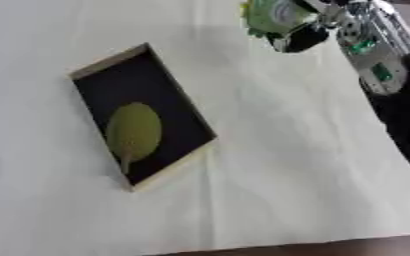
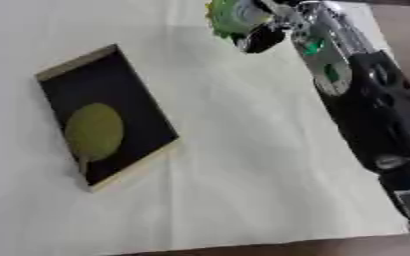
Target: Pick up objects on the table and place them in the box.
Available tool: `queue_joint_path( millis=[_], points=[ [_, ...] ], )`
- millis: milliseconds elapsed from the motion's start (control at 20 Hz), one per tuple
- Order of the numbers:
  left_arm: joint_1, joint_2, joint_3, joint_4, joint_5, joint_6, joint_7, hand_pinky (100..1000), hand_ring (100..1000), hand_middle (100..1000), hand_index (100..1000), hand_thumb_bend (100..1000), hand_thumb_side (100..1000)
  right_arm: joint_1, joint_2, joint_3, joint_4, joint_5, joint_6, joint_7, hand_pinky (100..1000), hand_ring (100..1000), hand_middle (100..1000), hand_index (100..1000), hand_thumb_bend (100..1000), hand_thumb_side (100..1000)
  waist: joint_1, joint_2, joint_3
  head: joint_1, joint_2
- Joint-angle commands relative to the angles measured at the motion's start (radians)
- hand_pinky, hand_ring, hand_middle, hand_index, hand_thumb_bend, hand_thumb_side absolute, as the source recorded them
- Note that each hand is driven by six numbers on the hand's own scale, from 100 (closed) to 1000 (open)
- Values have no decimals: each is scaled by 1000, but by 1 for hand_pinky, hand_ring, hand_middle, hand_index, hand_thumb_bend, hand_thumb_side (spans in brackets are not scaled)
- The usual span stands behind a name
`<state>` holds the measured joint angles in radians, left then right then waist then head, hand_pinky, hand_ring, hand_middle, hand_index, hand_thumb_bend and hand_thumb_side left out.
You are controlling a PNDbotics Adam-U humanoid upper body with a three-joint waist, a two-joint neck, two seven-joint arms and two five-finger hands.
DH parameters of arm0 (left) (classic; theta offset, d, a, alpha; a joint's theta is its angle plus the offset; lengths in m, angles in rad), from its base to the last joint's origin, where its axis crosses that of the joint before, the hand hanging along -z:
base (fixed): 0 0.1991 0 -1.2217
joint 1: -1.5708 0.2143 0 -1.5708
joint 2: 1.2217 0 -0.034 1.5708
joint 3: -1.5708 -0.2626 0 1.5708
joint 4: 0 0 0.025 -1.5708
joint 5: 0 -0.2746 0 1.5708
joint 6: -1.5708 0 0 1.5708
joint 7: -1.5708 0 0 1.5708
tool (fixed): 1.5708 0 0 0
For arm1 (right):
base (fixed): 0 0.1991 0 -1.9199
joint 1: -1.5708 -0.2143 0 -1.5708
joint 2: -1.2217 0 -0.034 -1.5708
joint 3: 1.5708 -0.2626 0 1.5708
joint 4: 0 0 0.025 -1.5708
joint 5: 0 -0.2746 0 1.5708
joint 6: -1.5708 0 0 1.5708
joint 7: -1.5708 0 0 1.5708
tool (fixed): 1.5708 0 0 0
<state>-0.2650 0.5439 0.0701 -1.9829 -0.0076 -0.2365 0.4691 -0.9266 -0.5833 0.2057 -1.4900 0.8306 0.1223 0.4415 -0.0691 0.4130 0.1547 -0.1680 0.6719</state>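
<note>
Presently, your right hand (image 1: 298, 31) sits at the table's (image 1: 287, 165) far edge, fingers curled round a light green, frilly-edged object (image 1: 268, 15), which is held above the cloth. Well apart, nearer and to your left, lies the box (image 1: 178, 97): dark inside, pale wooden rim, holding one olive-green leaf-shaped item (image 1: 134, 131). Your left hand shows in neither view.

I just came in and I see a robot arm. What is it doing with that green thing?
The robot's right hand has its fingers curled round a light green object at the far side of the white-covered table. A shallow dark box with a pale rim lies to the left, apart from the hand. One olive-green leaf-shaped thing already lies inside it.
</note>
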Motion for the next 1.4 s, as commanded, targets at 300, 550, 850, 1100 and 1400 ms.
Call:
queue_joint_path(
  millis=[300, 550, 850, 1100, 1400],
  points=[
    [-21, 15, -2, -17, 10, -3, -10, 727, 812, 832, 850, 502, 682, -83, 57, 91, -118, -32, -49, 89, 866, 764, 641, 821, 216, 147, 3, -35, 7, -7, 6],
    [-27, 13, -4, -17, 15, -5, -14, 727, 812, 832, 849, 502, 682, -119, 164, 144, -117, -15, -83, 122, 867, 765, 642, 822, 204, 152, -1, -39, 16, -12, 6],
    [-28, 11, -5, -17, 19, -7, -17, 726, 813, 833, 849, 502, 682, -119, 290, 185, -79, 47, -104, 117, 868, 768, 647, 826, 188, 161, -6, -42, 22, -16, 2],
    [-26, 9, -5, -17, 18, -6, -18, 726, 813, 834, 849, 501, 682, -98, 361, 207, 1, 121, -107, 84, 868, 771, 652, 829, 198, 172, -9, -39, 27, -19, 0],
    [-25, 4, -5, -17, 17, -5, -18, 725, 814, 835, 849, 499, 684, -83, 416, 204, 132, 203, -100, 1, 869, 775, 660, 834, 212, 189, -11, -30, 32, -22, -5]
  ],
)
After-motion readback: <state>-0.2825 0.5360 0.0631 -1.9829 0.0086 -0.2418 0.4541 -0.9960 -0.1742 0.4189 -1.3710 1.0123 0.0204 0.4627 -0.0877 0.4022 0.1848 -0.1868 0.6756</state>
